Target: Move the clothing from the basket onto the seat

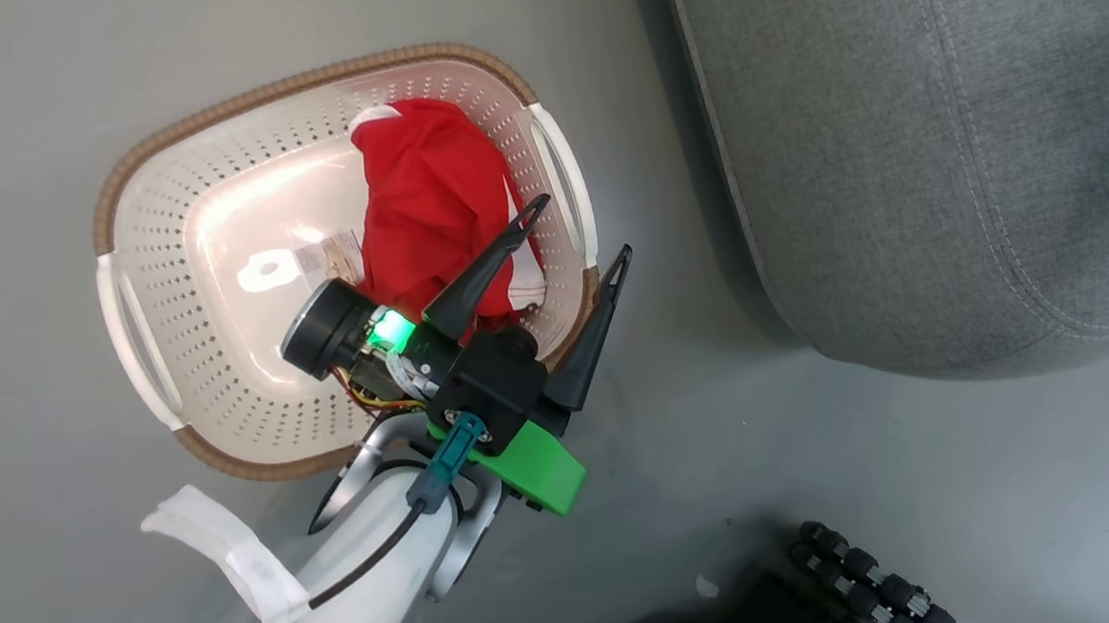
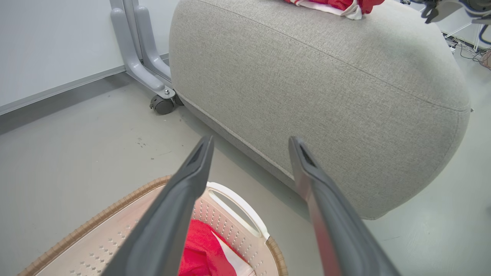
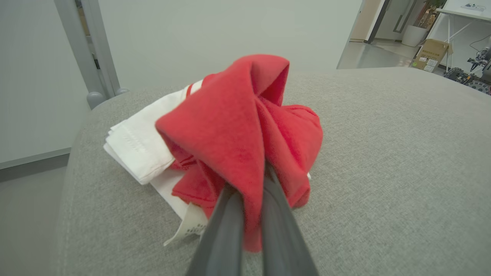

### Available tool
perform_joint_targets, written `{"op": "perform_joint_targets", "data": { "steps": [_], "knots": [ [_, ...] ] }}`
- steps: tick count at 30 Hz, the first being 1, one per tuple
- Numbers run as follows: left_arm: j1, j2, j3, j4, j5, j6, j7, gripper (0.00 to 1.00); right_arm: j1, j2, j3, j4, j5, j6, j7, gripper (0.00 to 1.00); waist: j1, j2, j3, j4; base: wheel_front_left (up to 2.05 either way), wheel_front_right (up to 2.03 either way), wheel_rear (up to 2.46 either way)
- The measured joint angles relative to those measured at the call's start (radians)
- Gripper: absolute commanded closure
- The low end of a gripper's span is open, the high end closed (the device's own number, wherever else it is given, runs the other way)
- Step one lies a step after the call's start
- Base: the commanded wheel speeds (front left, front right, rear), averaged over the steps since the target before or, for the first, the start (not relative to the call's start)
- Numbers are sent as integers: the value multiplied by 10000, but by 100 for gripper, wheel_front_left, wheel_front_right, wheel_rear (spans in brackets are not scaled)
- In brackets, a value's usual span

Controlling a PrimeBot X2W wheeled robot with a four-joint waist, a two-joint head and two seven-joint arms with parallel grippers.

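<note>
The grey seat (image 1: 899,121) takes up the right of the head view, well above the floor (image 1: 34,558) on which the basket (image 1: 151,287) stands just beside it. One red garment (image 3: 238,126) lies bunched on the seat's top, white panel spread to one side, not far from the cushion's rounded edge. The other garment (image 1: 430,202) is heaped in the basket against the wall nearest the seat.

The right gripper (image 3: 249,191) has its jaws together, clamped on a fold of the red garment on the seat. The left gripper (image 1: 585,225) hovers above the basket with its jaws wide apart and nothing between them; one finger hangs over the other garment, the other over the rim by the white handle.

Two risks, as I judge it. If the right jaws part too little, or the fold snags, pulling away could drag the cloth back off the edge. If the left comes straight down (the basket looks light), its outer finger could strike the rim and shove or tip the basket.
</note>
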Motion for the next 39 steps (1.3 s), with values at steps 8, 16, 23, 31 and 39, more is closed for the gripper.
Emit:
{"op": "perform_joint_targets", "data": {
  "steps": [8,16,23,31,39],
  "knots": [
    [48,-412,224,899,-320,351,-665,0,1871,504,90,-1133,-821,0,0,0,0,0,-903,170,0,0,0],
    [1053,-915,888,1722,-1001,920,-1053,0,3854,936,1776,-1641,-1064,0,0,0,-2,0,-2268,490,0,0,0],
    [2605,-1319,2531,1101,-1223,1287,-1120,0,5002,1110,3733,-1336,-940,0,0,0,-2,0,-3764,959,0,0,0],
    [4962,-1674,4307,508,-897,1011,-1122,0,6350,1137,5242,-1785,15,2,0,0,-2,0,-5591,1551,0,0,0],
    [6374,-1833,5639,-522,207,809,-1124,0,7328,1135,5465,-3223,385,0,0,0,-2,0,-7130,2014,0,0,0]
  ]
}}
